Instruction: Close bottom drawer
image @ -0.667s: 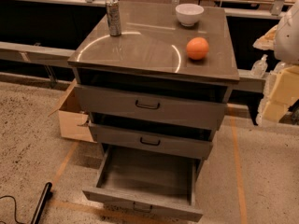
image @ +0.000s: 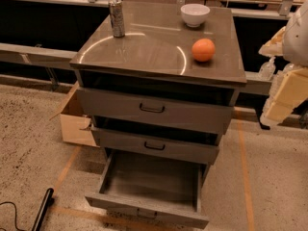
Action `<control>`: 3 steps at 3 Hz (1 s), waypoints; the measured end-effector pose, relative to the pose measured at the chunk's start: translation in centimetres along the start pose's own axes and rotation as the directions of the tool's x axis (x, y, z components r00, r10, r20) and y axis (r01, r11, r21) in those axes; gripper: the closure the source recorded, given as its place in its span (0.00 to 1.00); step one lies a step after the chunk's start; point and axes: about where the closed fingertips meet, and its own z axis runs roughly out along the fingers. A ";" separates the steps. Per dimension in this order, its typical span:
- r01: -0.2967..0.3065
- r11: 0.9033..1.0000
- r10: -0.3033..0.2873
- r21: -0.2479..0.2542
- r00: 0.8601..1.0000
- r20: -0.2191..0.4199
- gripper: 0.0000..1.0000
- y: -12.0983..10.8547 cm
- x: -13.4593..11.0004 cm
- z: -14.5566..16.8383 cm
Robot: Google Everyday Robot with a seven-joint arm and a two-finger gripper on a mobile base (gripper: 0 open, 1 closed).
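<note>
The grey cabinet [image: 159, 52] has three drawers. The bottom drawer [image: 144, 208] is pulled far out toward me, its grey box interior [image: 154, 177] is empty, and its small dark handle shows on the slim front panel near the bottom edge. The middle drawer [image: 154, 146] and the top drawer [image: 154, 109] stick out only slightly. My gripper [image: 283, 99], a cream-coloured part under the white arm, hangs at the right edge of the view. It is beside the cabinet, higher than its top, and well apart from the bottom drawer.
On the cabinet top stand a metal can [image: 116, 17], a white bowl [image: 195, 14] and an orange [image: 203, 49]. A cardboard box [image: 74, 121] sits on the floor left of the cabinet. A black rod [image: 42, 210] with a cable lies at the bottom left. A rail runs behind.
</note>
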 end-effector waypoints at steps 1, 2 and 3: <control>0.026 1.000 -0.026 0.009 1.000 0.005 0.39 0.5 0.2 2.1; 0.060 0.998 -0.060 0.016 0.998 0.001 0.62 1.9 0.7 6.6; 0.090 0.996 -0.090 0.002 0.996 0.018 0.85 4.2 1.2 12.3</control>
